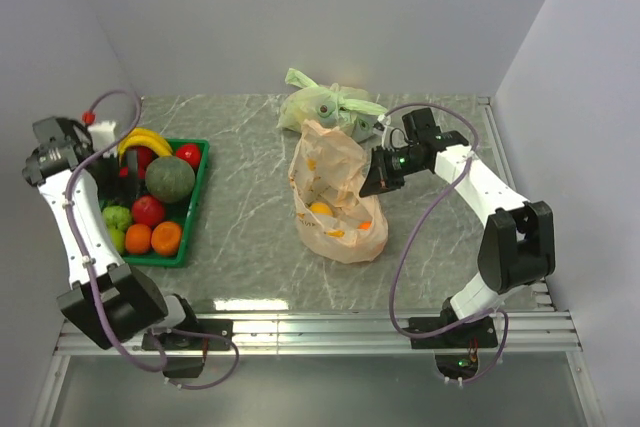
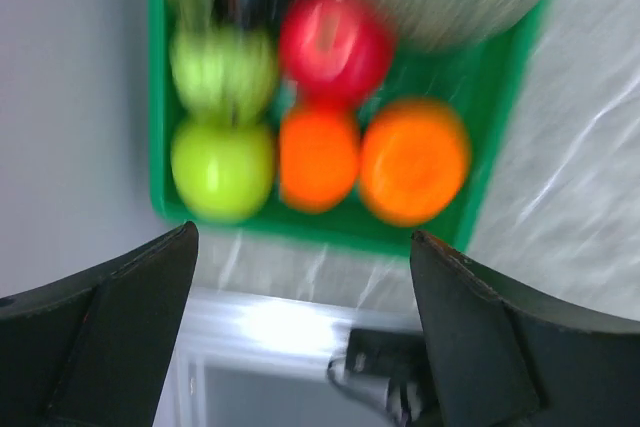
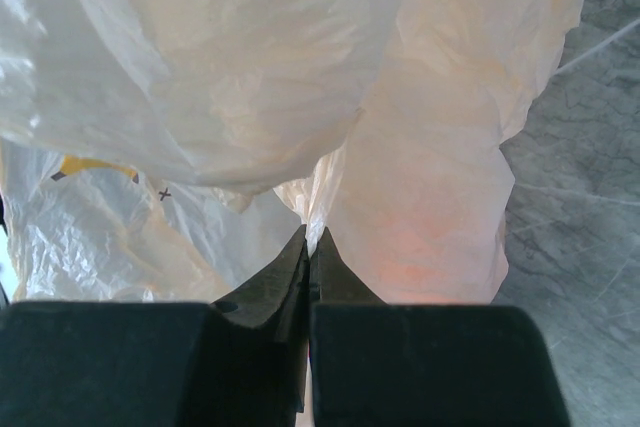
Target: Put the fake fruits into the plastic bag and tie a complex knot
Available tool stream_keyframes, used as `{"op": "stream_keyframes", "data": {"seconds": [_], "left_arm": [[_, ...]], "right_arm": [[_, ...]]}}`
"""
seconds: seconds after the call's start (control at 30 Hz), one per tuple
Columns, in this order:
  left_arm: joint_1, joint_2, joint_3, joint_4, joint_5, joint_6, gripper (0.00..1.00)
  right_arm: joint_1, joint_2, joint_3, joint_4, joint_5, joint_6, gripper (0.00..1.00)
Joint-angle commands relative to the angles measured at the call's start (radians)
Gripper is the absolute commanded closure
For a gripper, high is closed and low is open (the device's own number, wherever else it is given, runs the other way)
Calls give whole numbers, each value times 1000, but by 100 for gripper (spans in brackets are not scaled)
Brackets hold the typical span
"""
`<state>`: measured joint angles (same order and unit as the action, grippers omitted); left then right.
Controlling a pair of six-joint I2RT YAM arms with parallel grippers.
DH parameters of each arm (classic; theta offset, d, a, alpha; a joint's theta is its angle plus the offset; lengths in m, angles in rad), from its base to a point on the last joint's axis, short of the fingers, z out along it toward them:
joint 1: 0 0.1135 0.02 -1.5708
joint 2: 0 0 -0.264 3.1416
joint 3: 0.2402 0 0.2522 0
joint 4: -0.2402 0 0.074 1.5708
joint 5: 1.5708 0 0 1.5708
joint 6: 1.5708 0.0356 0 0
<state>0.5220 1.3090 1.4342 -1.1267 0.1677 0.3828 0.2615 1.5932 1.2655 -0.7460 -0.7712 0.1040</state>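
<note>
The peach plastic bag (image 1: 335, 202) stands open mid-table, with orange fake fruits (image 1: 321, 210) showing through it. My right gripper (image 1: 376, 175) is shut on the bag's right edge; in the right wrist view its fingertips (image 3: 308, 232) pinch a fold of the film (image 3: 420, 197). More fake fruits lie in the green tray (image 1: 196, 202): a banana (image 1: 145, 139), a red apple (image 2: 335, 42), two oranges (image 2: 414, 159) and a green apple (image 2: 222, 167). My left gripper (image 2: 305, 257) hangs wide open above the tray's left side, holding nothing. The knot is out of view.
A large dark green melon (image 1: 170, 179) fills the tray's middle. A tied pale green bag (image 1: 325, 105) lies behind the peach bag near the back wall. Grey walls close in on the left, back and right. The table's metal front rail (image 1: 320, 322) runs along the near edge.
</note>
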Motion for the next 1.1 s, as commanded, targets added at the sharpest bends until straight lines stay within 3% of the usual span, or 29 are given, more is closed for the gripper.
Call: {"op": "stream_keyframes", "data": {"seconds": [0.0,0.2,0.37,0.67,1.07], "left_arm": [[84,-42,-131,-114,-80,183,8],[226,-57,-306,20,-123,347,11],[233,-28,-351,113,-125,421,11],[239,128,-290,160,-94,409,9],[239,203,-374,283,-62,415,7]], "right_arm": [[-4,4,52,-18,9,-33,100],[-5,17,58,-16,16,-35,100],[-5,14,54,-13,23,-32,100],[-5,16,55,-18,23,-30,100],[-5,20,67,-24,16,-24,100]]}}
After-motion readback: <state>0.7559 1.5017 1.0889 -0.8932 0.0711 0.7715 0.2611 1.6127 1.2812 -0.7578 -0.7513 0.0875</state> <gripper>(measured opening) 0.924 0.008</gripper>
